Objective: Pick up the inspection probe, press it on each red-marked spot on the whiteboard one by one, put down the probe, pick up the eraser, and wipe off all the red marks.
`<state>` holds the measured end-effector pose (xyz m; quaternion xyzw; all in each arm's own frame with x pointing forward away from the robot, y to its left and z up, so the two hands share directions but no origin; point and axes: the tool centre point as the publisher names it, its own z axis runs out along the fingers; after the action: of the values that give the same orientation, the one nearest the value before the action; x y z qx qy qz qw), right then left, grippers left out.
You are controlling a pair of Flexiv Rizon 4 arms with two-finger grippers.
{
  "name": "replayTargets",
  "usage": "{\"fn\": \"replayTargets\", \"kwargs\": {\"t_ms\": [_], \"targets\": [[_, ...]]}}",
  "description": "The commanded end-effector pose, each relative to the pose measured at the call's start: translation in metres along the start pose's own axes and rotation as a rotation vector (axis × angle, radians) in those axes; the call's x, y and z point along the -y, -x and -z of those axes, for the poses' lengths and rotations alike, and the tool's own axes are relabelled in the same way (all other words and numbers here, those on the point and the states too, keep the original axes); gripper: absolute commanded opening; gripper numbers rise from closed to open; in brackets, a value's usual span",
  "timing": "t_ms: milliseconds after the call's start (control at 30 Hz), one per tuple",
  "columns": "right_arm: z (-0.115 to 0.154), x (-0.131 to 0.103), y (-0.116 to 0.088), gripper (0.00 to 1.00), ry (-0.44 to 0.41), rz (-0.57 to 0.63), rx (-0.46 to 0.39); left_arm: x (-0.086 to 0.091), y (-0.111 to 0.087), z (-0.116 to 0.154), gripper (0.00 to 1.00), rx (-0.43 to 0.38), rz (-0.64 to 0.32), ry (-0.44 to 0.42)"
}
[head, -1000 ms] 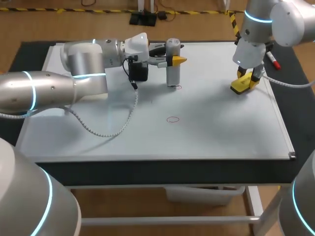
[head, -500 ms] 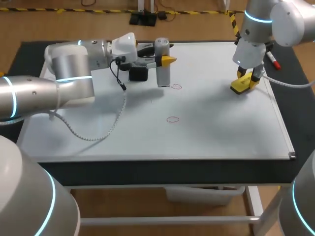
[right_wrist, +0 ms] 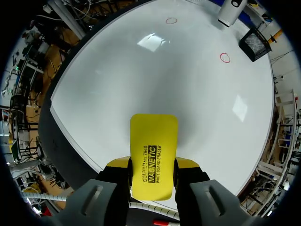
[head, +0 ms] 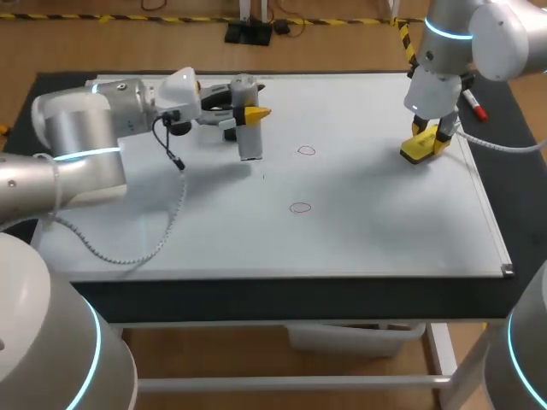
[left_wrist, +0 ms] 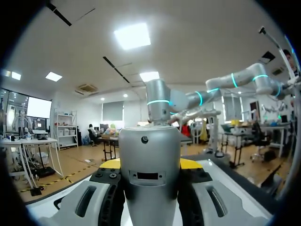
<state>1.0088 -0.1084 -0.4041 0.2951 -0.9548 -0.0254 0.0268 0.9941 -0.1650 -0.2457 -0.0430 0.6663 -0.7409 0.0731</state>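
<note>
L gripper [head: 249,112] clamps the inspection probe [head: 249,138] upright over the whiteboard [head: 385,231], left of the far red mark [head: 306,151] and near red mark [head: 299,207]. That's head view only; my left wrist cam shows just the probe's body betw. the yellow tips. R gripper [head: 432,135] pinches the eraser [head: 417,150] nr the board's right edge. The right wrist cam shows fingers on both its sides.
</note>
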Motion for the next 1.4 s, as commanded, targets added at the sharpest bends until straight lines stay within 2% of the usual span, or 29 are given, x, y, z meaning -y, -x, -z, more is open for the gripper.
{"fn": "replayTargets", "kwargs": {"t_ms": [33,400,767,967,1400], "targets": [[0.001,0.001,0.001,0.00,-0.001,0.001,-0.004,0.009,-0.009,0.023,0.00,0.054,-0.006,0.009],[0.001,0.001,0.001,0.00,-0.001,0.001,-0.004,0.019,-0.006,0.070,0.00,0.140,-0.032,0.017],[0.001,0.001,0.001,0.00,-0.001,0.001,-0.004,0.020,0.001,0.110,0.00,0.209,-0.035,0.032],[0.001,0.001,0.001,0.00,-0.001,0.001,-0.004,0.024,0.000,0.120,0.00,0.224,-0.039,0.035],[0.002,-0.001,0.003,0.00,-0.004,0.006,-0.007,0.024,0.000,0.120,0.00,0.224,-0.039,0.035]]}}
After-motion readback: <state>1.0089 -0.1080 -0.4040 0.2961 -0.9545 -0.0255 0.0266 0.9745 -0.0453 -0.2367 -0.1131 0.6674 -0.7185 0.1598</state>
